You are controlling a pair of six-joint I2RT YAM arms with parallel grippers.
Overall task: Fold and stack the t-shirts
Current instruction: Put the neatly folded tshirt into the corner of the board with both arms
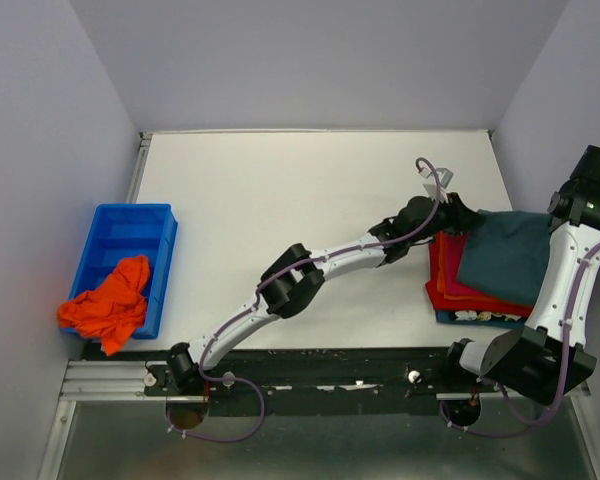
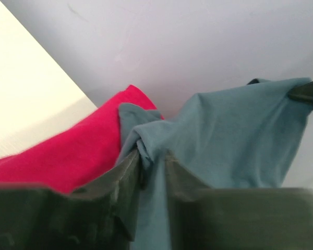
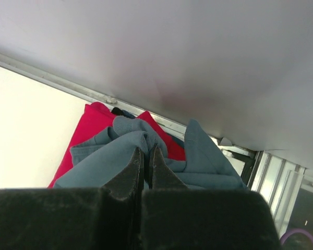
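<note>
My gripper (image 3: 146,154) fills the bottom of the frame, its two dark fingers pressed together on a bunched fold of the grey-blue t-shirt (image 3: 107,159). That cloth spreads left and right of the fingertips. Under it lies a red t-shirt (image 3: 87,126), showing left of centre. The white counter (image 3: 26,125) takes the left side, edged by a metal rail (image 3: 52,79) running diagonally. A pale wall (image 3: 198,47) covers the top.
</note>
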